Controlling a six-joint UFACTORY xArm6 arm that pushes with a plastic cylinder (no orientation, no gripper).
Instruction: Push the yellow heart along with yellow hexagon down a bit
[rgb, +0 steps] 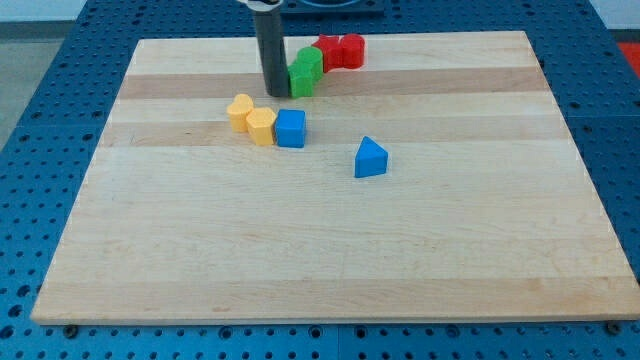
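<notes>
The rod stands upright over the wooden board (330, 250), and its tip (273, 95) rests at board level near the view's top, carrying nothing and touching no yellow block.

Immediately to the view's right of the tip sit the green blocks (305, 72), touching or almost touching the rod. Beyond them, further right and slightly toward the view's top, are the red blocks (340, 50).

Below the tip and a little to the view's left lies the yellow heart (240, 110). The yellow hexagon (262, 126) is directly below the tip and touches the heart. The blue cube (291, 128) touches the hexagon's right side. The blue triangular block (370, 158) lies well apart, down and to the right of the tip.
</notes>
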